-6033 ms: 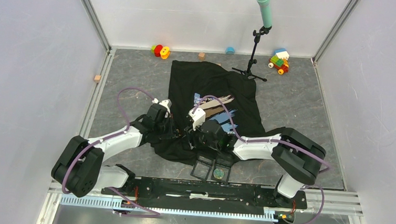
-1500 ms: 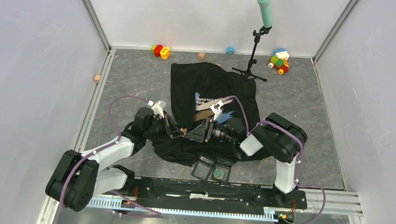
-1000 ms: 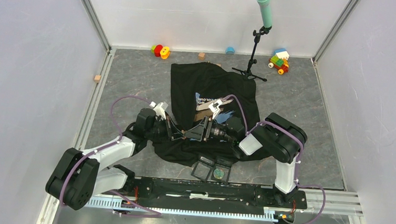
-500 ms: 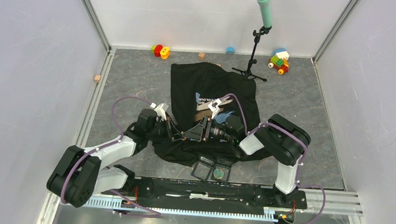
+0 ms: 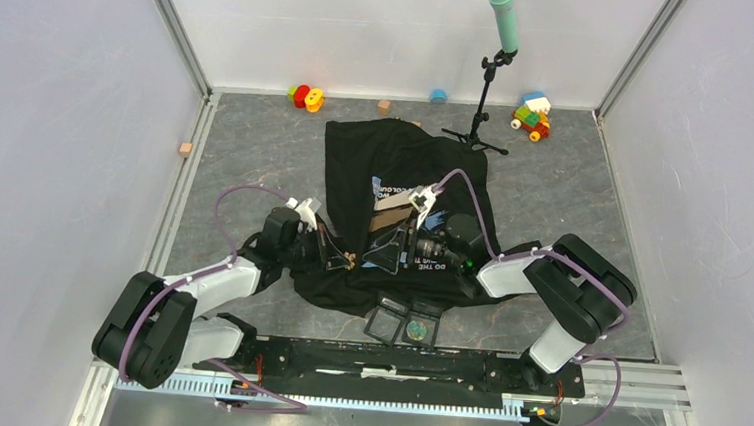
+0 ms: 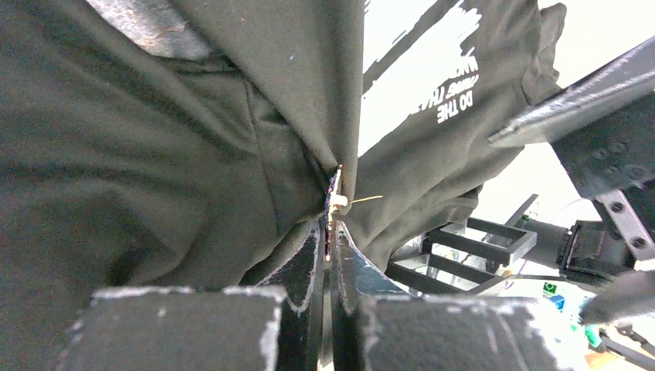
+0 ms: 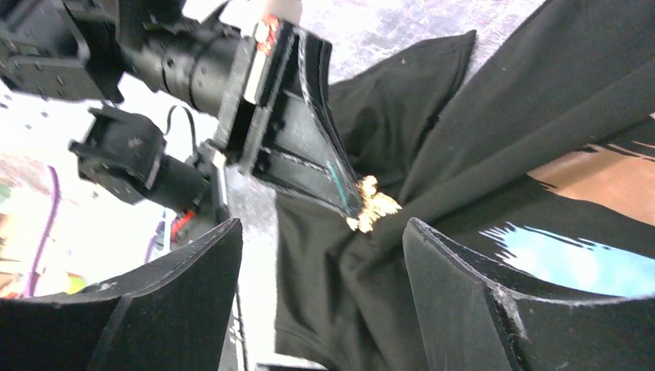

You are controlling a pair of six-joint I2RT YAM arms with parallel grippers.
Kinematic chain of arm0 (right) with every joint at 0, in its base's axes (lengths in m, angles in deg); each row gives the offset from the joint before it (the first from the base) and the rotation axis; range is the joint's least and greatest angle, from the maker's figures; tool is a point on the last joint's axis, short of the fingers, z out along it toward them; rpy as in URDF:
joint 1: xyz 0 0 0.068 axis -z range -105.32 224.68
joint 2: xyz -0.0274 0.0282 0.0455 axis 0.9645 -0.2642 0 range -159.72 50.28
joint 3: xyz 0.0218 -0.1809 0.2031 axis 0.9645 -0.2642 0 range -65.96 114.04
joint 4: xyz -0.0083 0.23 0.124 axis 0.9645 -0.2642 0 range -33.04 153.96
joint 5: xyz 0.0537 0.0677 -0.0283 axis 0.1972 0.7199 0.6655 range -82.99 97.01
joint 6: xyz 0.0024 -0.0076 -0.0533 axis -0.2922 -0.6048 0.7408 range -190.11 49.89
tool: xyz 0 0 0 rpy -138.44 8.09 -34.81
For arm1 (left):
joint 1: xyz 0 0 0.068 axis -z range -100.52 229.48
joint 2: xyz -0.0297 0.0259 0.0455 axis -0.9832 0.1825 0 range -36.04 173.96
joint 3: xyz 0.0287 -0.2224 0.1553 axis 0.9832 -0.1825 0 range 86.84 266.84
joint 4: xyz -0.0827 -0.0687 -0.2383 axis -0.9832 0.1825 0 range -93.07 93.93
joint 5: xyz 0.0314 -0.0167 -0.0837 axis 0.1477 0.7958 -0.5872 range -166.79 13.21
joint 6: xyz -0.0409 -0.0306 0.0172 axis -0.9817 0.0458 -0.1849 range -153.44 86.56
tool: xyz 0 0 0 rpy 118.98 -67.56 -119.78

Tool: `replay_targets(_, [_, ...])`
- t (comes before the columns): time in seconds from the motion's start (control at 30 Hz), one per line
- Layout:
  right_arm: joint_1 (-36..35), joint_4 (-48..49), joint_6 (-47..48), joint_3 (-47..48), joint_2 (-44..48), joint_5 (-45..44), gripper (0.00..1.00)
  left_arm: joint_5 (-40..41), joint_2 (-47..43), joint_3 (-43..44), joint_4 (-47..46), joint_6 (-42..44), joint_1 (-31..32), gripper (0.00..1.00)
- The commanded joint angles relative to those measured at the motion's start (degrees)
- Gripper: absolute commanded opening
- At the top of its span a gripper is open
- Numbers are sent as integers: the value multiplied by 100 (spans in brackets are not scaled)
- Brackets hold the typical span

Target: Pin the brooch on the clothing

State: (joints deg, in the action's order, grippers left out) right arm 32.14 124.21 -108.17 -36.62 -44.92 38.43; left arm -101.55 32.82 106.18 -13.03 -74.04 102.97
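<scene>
Near the table's point(image 5: 257, 145) middle, your left gripper point(image 6: 330, 232) clamps the gold brooch point(image 7: 372, 205) against the "DO THE" T-shirt point(image 5: 397, 154), right gripper point(image 7: 320, 232) agape.

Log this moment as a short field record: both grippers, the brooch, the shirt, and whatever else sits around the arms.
left gripper: shut on the brooch
right gripper: open, holding nothing, facing the brooch
T-shirt: black, lying on the table, near part bunched into a fold
brooch position: at the fold; cannot tell whether the pin passes through the cloth
clear case: on the table by the shirt's near edge
back of table: toys, microphone stand
</scene>
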Motion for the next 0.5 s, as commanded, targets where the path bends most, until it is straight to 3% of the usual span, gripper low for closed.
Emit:
replay_targets(0.0, [188,457,1434,-214,-69,895,82,-377,-30,117,-453,5,-50,2])
replay_targets(0.2, [428,2098,1076,-434,-600,1759,82,-765,85,-30,-936,-83,-94,2])
replay_targets(0.33, [459,1447,1630,-226,-731,1691,80,-912,145,-35,-1038,-85,-112,2])
replay_targets(0.47, [632,1433,1609,-106,-950,1825,78,-1029,202,-69,-1152,-92,-120,2])
